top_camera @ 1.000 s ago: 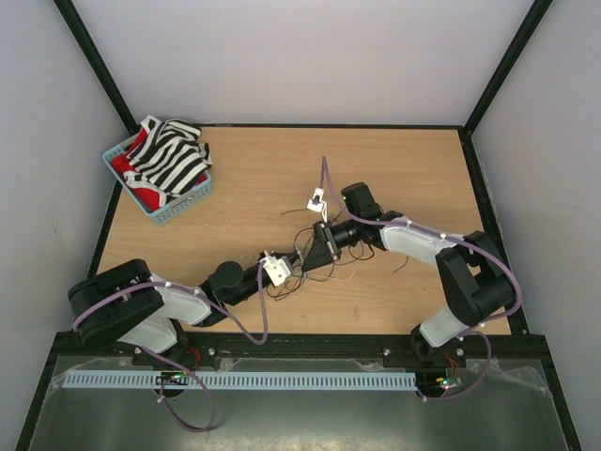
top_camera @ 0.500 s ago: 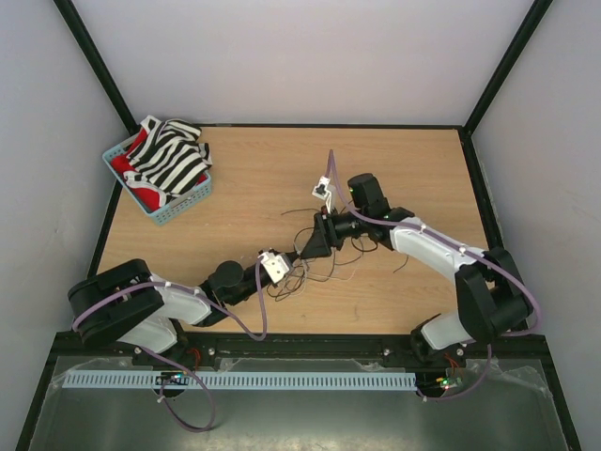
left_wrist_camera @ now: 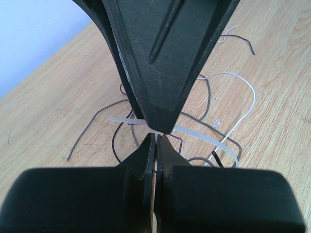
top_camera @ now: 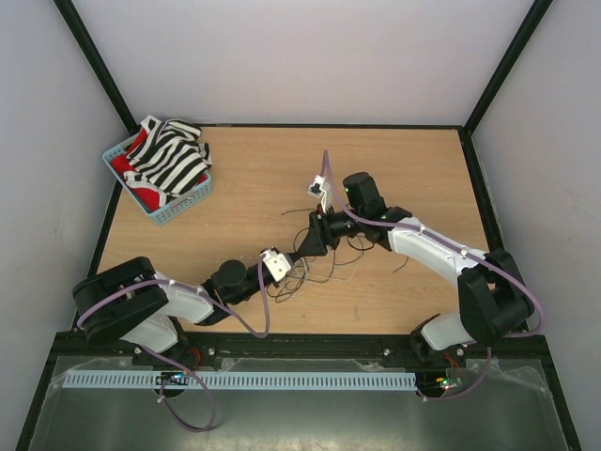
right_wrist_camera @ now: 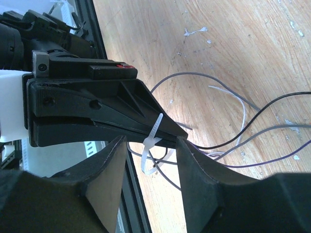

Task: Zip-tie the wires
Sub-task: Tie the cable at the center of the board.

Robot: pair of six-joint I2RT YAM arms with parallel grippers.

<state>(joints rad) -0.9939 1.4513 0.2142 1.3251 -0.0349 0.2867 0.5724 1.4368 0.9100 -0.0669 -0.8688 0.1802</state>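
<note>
The wires [top_camera: 331,265] lie in a loose dark and pale tangle on the table's middle; they also spread over the wood as wires [left_wrist_camera: 228,80] and wires [right_wrist_camera: 243,131]. A translucent white zip tie [right_wrist_camera: 154,133] loops around a few strands, and the zip tie [left_wrist_camera: 204,137] shows as a flat strip. My left gripper [top_camera: 294,256] is shut, its tips [left_wrist_camera: 156,137] pinching the tie. My right gripper [top_camera: 305,247] meets it tip to tip. It is open, and the right gripper [right_wrist_camera: 150,141] straddles the left gripper's tip and the tie without touching the tie.
A blue basket [top_camera: 184,204] holding striped and red cloth stands at the back left. A short stray wire [top_camera: 402,266] lies right of the tangle. The table's black front rail [right_wrist_camera: 95,34] runs close in front of the left arm.
The right gripper has opened and shifted slightly back and left, now straddling the left gripper's tip. The left gripper stays shut in about the same place.
</note>
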